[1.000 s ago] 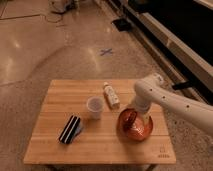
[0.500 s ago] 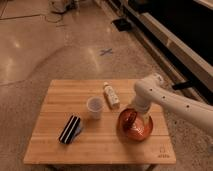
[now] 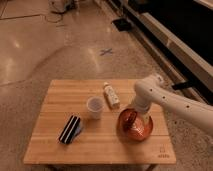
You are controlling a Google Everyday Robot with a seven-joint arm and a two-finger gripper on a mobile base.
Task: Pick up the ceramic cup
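The pick looks barely begun: nothing is lifted, and the reach, the grasp and the raise are all left to do.

The wooden worktop (image 3: 55, 100) fills the lower half of the frame and carries everything. The white arm (image 3: 172, 104) enters from the right edge, runs up and to the left to a rounded joint at right of centre, then bends down toward the worktop's right side. Below that bend sits the wide orange bowl (image 3: 142, 131), and the hand (image 3: 134, 119) hangs over it or just inside its rim; which of the two I cannot tell, nor whether the hand is spread or pressed together.

A dark striped object (image 3: 70, 129) lies at lower left. A small pale bottle (image 3: 110, 95) lies on its side just above centre. The ceramic cup (image 3: 94, 106) stands upright near the middle of the worktop, just left of the bottle, apart from the bowl and well to the left of the hand. As I judge it, the hand must travel left, across from the bowl, before it can close on the cup.
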